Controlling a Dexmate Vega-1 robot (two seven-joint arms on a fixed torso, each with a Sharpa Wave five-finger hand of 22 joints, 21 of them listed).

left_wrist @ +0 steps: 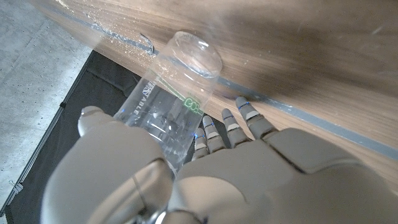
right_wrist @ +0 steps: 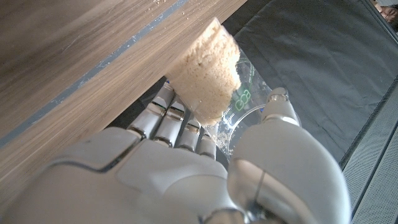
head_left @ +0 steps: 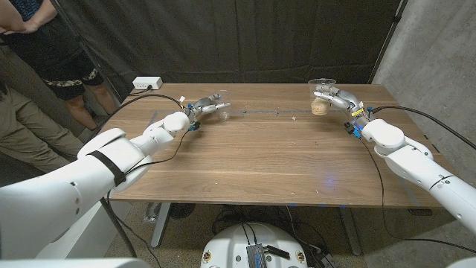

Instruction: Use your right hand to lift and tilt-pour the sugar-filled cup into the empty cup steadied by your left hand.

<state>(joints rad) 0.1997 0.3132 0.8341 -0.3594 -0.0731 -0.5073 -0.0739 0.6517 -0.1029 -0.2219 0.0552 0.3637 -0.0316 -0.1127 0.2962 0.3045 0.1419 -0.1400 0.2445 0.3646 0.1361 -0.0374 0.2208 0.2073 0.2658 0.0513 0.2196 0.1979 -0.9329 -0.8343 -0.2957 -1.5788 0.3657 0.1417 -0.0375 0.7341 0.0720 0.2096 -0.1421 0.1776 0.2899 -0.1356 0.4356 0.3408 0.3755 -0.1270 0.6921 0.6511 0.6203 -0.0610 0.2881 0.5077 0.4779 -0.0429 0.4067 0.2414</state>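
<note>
A clear empty cup [head_left: 222, 105] stands at the table's far left, and my left hand [head_left: 204, 107] holds it from the side. The left wrist view shows this cup [left_wrist: 181, 79] between the thumb and fingers of that hand [left_wrist: 242, 168]. At the far right a clear cup with tan sugar [head_left: 321, 97] in its bottom is held upright, gripped by my right hand [head_left: 339, 98]. In the right wrist view the sugar cup [right_wrist: 208, 78] sits inside the curl of the right hand [right_wrist: 186, 171], its base clear of the wood. The two cups are well apart.
A strip of blue tape [head_left: 275, 112] runs across the table between the cups. A white box [head_left: 146, 83] with a black cable sits at the far left corner. A person [head_left: 37, 52] stands behind the table's left end. A dark curtain hangs behind.
</note>
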